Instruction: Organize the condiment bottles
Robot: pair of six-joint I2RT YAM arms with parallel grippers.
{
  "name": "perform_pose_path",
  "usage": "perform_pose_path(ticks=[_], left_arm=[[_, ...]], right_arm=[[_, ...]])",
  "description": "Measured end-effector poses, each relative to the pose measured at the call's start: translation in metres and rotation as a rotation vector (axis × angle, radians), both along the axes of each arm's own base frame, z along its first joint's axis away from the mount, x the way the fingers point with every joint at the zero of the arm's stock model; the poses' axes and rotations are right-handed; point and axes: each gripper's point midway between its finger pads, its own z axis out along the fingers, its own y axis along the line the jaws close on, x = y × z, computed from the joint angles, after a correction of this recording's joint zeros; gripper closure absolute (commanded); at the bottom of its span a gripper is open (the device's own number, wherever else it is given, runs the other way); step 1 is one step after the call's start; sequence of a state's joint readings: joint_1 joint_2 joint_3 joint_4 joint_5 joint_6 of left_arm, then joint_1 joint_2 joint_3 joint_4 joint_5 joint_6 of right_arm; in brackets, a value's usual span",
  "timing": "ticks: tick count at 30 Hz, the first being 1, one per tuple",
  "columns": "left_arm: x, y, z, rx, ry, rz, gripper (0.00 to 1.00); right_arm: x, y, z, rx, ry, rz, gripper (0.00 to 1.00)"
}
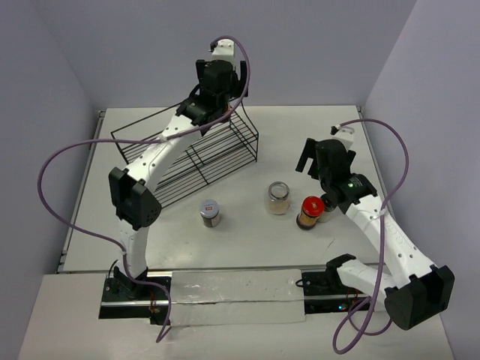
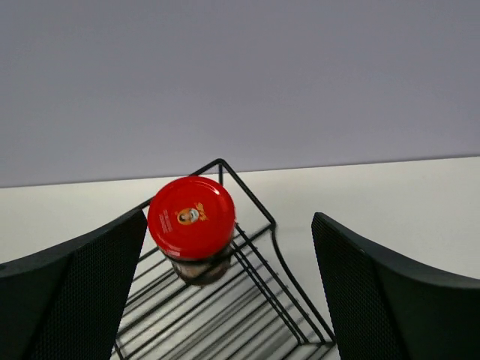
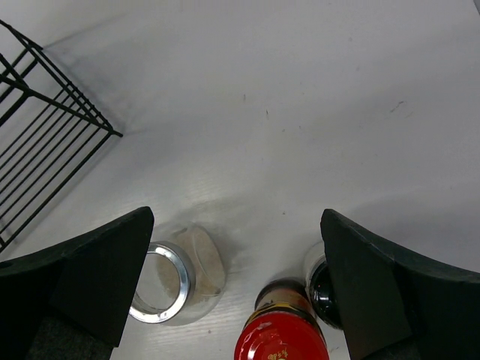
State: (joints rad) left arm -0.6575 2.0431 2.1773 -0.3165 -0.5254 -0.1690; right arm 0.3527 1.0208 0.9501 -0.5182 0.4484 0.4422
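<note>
One red-lidded jar with dark contents stands on the black wire rack, between the fingers of my left gripper, which is open above it. In the top view the left gripper hovers over the far end of the rack and hides that jar. On the table stand the grey-lidded dark jar, the clear pale jar, the second red-lidded jar and, right behind it, the black-lidded jar. My right gripper is open and empty above them, with the clear jar, red-lidded jar and black-lidded jar below it.
The rack's corner shows left in the right wrist view. Grey walls close in the table on the left, back and right. A clear plastic sheet lies along the near edge between the arm bases.
</note>
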Motion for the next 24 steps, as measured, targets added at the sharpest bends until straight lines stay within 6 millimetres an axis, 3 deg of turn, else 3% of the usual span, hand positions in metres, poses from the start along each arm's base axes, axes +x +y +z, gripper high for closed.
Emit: perform_pose_path(ticks=[6, 9, 11, 13, 17, 21, 24], left_arm=[[-0.089, -0.028, 0.067, -0.062, -0.052, -0.125, 0.0], [-0.133, -0.043, 0.069, -0.099, -0.019, -0.199, 0.0], [-0.155, -0.054, 0.049, -0.093, 0.037, -0.236, 0.0], [-0.171, -0.064, 0.014, -0.061, 0.117, -0.254, 0.01], [-0.202, -0.065, -0.08, 0.037, 0.329, -0.238, 0.05], [-0.236, -0.031, -0.149, 0.094, 0.502, -0.142, 0.1], [-0.258, 0.008, -0.165, 0.07, 0.566, -0.031, 0.08]], right_arm=[[-0.006, -0.002, 0.015, 0.031, -0.055, -0.008, 0.0], [-0.009, -0.004, 0.017, 0.034, -0.064, -0.011, 0.0], [-0.011, -0.004, 0.015, 0.033, -0.063, -0.012, 0.0], [-0.014, -0.006, 0.012, 0.03, -0.057, -0.011, 0.0], [-0.02, -0.008, 0.006, 0.025, -0.045, -0.011, 0.0], [-0.024, -0.009, 0.001, 0.024, -0.038, -0.01, 0.0], [-0.025, -0.009, -0.001, 0.023, -0.035, -0.008, 0.0]])
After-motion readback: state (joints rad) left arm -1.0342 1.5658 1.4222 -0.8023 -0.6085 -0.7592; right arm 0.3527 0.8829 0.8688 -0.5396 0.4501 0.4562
